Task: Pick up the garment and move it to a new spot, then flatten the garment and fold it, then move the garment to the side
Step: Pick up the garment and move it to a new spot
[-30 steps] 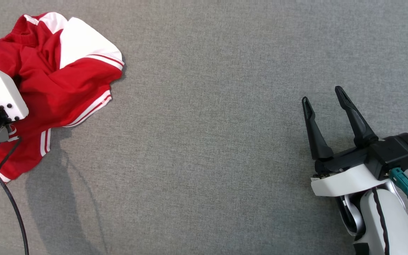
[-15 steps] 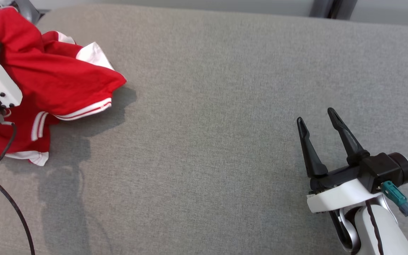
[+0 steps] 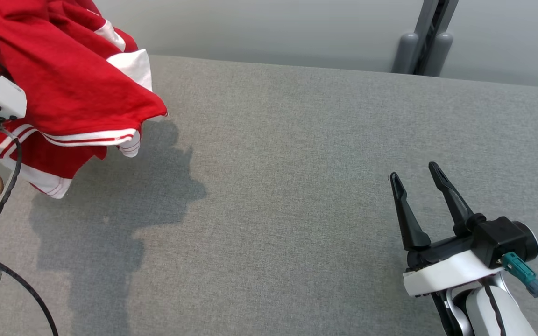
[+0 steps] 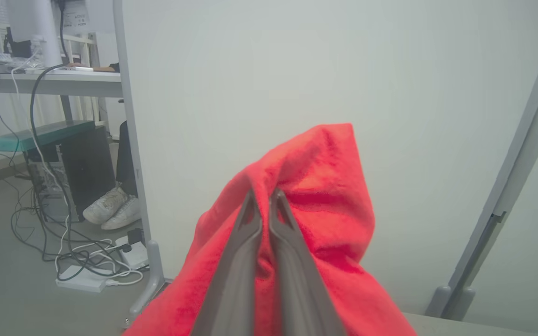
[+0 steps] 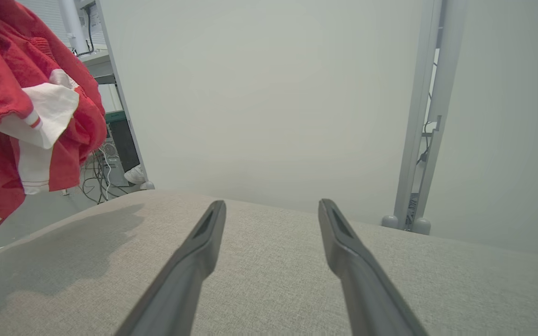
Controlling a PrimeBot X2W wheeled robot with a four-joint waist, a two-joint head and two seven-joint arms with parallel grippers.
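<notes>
Upper left, head view: red-and-white garment point(image 3: 63, 84) hangs bunched, clear of the grey surface point(image 3: 297, 196), a fold pinched in the left gripper point(image 4: 263, 195). Lower right: right gripper point(image 3: 413, 170) spread, empty. Best carry it centre-frame, lowering hem first so it lands unbunched

garment point(image 3: 63, 88) cropped by top edge, right forearm point(image 3: 491, 312) cropped at bottom

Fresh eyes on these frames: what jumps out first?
The red-and-white garment, bunched and hanging at the upper left of the head view, pinched in the shut left hand and throwing a shadow on the grey surface. At lower right, the right hand is open with nothing in it.
</notes>
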